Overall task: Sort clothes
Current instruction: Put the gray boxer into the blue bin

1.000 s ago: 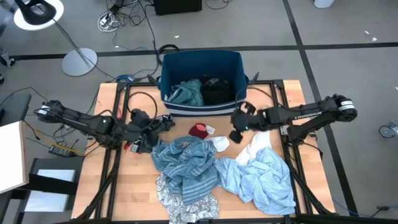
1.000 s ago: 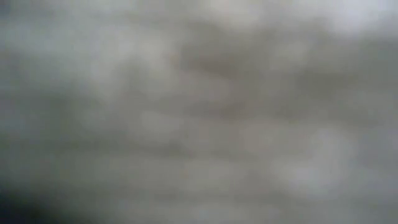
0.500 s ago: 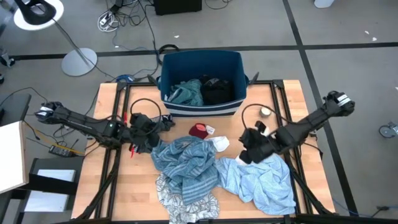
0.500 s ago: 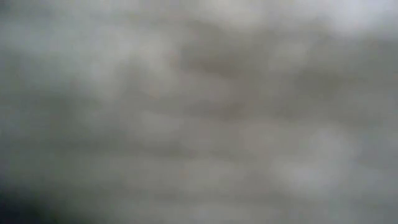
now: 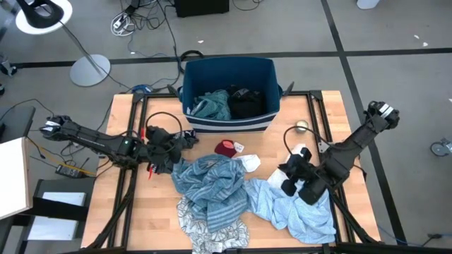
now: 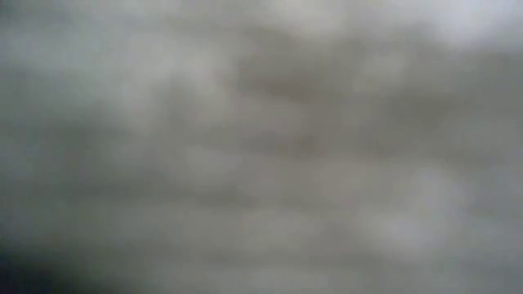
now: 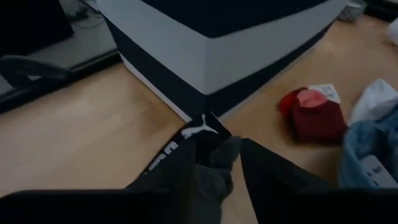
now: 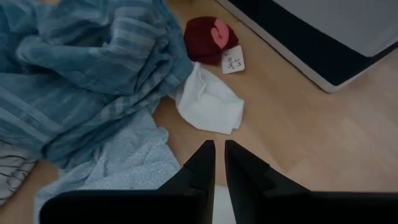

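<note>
My left gripper (image 5: 169, 150) sits left of the clothes pile, partly open at a black garment (image 7: 194, 135) with a white logo, close to the dark blue bin's (image 5: 227, 70) near left corner. My right gripper (image 5: 289, 182) is shut and hovers over the pale blue garment (image 5: 300, 212), with nothing visible between its fingertips (image 8: 219, 158). Ahead of it lie a small white garment (image 8: 211, 106) and a small red one (image 8: 208, 37). The blue-striped garment (image 5: 208, 185) lies on the leaf-print one (image 5: 205, 229). A teal garment (image 5: 212, 106) and a black one (image 5: 246, 102) lie in the bin. My left gripper's two fingers are apart at the black garment, by the bunched part (image 7: 217, 163) just behind the band with the white logo. The fingers come low from the table's left. The logo end (image 7: 200, 129) lies on the table beyond the fingertips.
The bin stands at the far middle of the table. A small round thing (image 5: 301, 125) and a looped cable lie at the far right. Metal rails run along both sides of the table. Bare wood shows between the bin and the pile.
My right gripper has gone from beside the bin's near right corner toward the table's near edge and a little right, and is now over the white and pale blue garments. The clothes have stayed where they were.
</note>
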### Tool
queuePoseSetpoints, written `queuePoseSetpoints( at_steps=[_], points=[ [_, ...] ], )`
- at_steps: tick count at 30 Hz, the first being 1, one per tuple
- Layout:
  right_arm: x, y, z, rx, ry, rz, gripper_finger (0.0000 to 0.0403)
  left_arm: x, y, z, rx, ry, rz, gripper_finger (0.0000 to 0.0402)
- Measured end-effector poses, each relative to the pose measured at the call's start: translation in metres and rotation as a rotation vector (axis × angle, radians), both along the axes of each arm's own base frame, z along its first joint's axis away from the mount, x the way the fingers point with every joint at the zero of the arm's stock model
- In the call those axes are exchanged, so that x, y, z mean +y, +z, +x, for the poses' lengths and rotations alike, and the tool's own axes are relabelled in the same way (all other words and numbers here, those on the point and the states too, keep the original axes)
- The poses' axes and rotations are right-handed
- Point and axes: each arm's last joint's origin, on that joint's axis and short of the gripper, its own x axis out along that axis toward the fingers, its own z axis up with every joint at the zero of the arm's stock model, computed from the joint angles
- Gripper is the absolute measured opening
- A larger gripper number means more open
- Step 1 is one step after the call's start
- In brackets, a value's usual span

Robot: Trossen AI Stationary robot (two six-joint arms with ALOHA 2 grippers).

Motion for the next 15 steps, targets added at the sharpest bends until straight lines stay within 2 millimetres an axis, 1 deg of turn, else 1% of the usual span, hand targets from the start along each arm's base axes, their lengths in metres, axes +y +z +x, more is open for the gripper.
queuePoseSetpoints(
  at_steps=[4,6,9,15],
  points=[
    [0.004,0.0,-0.003,-0.03,-0.01,0.019,0.0035,0.002,-0.003,-0.004,0.077,0.0,0.049,0.0162],
    [0.006,0.0,-0.004,-0.037,-0.015,0.032,0.0035,0.003,-0.007,-0.009,0.088,0.043,0.019,0.0164],
    [0.007,0.0,-0.005,-0.041,-0.015,0.04,0.0036,0.005,-0.022,-0.017,0.105,0.112,-0.03,0.0162],
    [0.007,0.0,-0.005,-0.041,-0.013,0.036,0.0034,0.013,-0.055,-0.031,0.128,0.233,-0.225,0.0161]
  ],
)
